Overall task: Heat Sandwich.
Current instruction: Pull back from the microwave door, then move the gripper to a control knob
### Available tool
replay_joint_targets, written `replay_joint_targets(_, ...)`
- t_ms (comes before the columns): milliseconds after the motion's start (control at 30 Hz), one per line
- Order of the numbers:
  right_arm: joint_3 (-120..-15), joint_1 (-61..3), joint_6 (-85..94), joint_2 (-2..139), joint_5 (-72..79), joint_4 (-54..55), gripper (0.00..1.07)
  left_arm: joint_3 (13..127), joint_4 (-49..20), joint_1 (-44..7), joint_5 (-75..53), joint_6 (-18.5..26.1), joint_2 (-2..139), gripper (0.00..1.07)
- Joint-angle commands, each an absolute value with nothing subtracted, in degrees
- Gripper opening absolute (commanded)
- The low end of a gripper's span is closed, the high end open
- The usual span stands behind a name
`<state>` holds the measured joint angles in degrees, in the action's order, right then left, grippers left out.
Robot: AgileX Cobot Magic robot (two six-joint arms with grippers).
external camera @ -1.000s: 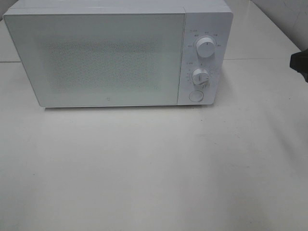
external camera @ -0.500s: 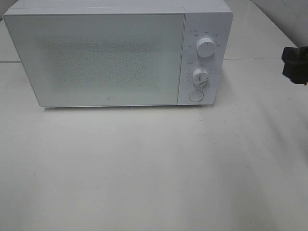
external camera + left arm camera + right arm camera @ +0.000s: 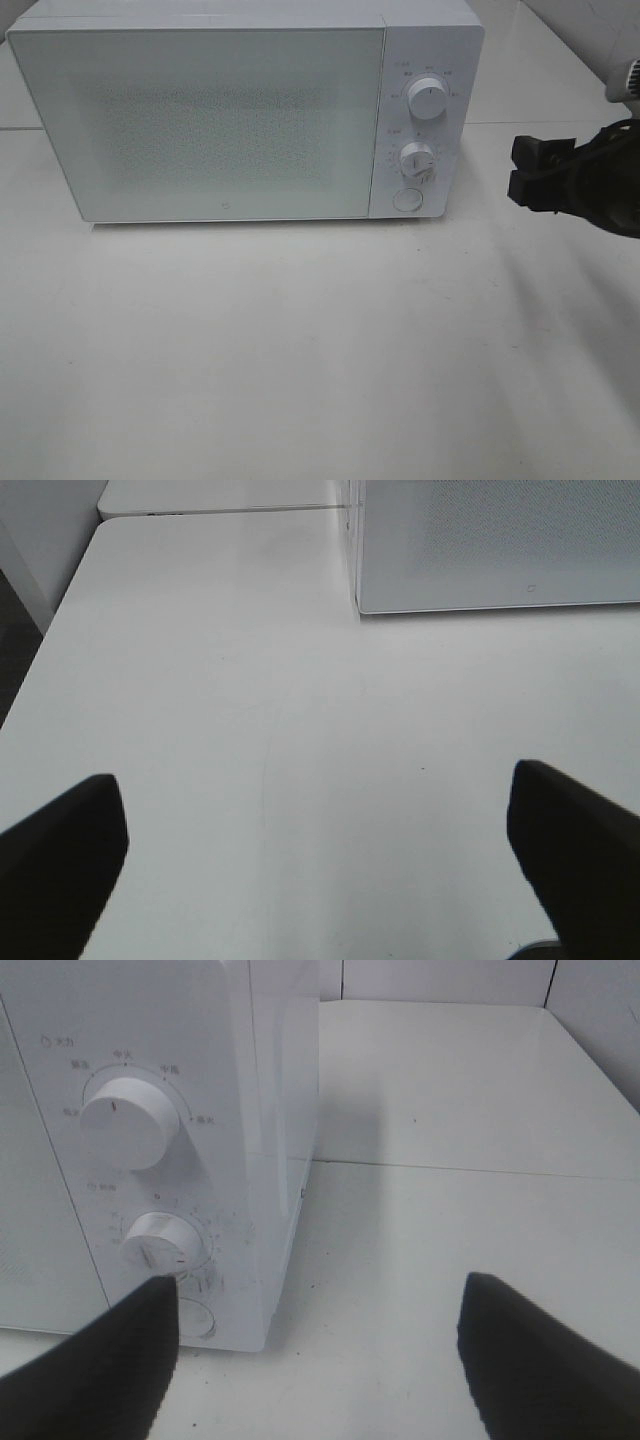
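A white box-shaped microwave oven [image 3: 200, 120] stands on the white table [image 3: 300, 350] with its door closed. The black right gripper [image 3: 522, 168] hovers near the control panel's lower round knob [image 3: 416, 160], jaws spread and empty. The black left gripper [image 3: 320, 870] hangs above bare tabletop, jaws wide apart. Where the sandwich is cannot be told.

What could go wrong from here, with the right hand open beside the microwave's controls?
1. The right hand sits level with the lower knob and the button; its wide jaws could turn the knob when aiming for the button.
2. The door is shut and no sandwich is in view; starting the timer now might run the microwave empty.
3. A hard push could slide the microwave on the smooth table.
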<state>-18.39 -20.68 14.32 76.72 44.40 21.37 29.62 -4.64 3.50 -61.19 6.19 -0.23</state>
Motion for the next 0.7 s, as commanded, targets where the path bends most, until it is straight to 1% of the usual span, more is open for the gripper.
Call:
replay_joint_targets(33,-18.56,-24.87,17.30,79.64,49.16,27.10,0.75,29.62,-5.21,3.38,-61.25,6.13,-1.43,0.98)
replay_joint_targets(100,-18.56,-27.04,17.88,80.79,50.48,28.99,0.75,29.62,-5.21,3.38,-61.25,6.13,-1.43,0.98)
replay_joint_targets(133,-18.56,-27.04,17.88,80.79,50.48,28.99,0.75,29.62,-5.21,3.38,-61.25,6.13,-1.43,0.98)
replay_joint_targets(267,-18.56,-32.26,18.74,84.00,55.06,34.78,0.75,29.62,-5.21,3.38,-61.25,6.13,-1.43,0.98)
replay_joint_targets(300,-18.56,-32.26,18.74,84.00,55.06,34.78,0.75,29.62,-5.21,3.38,-61.25,6.13,-1.43,0.98)
replay_joint_targets(433,-18.56,-37.64,19.48,86.86,59.82,40.68,0.75,29.62,-5.21,3.38,-61.25,6.13,-1.43,0.98)
replay_joint_targets(467,-18.56,-37.64,19.48,86.86,59.82,40.68,0.75,29.62,-5.21,3.38,-61.25,6.13,-1.43,0.98)
replay_joint_targets(533,-18.56,-40.79,20.80,88.75,61.99,44.23,0.75,29.62,-5.21,3.38,-61.25,6.13,-1.43,0.98)
replay_joint_targets(700,-19.37,-44.63,21.49,91.33,63.20,47.73,0.75,29.62,-5.21,3.38,-61.25,6.13,-1.43,0.98)
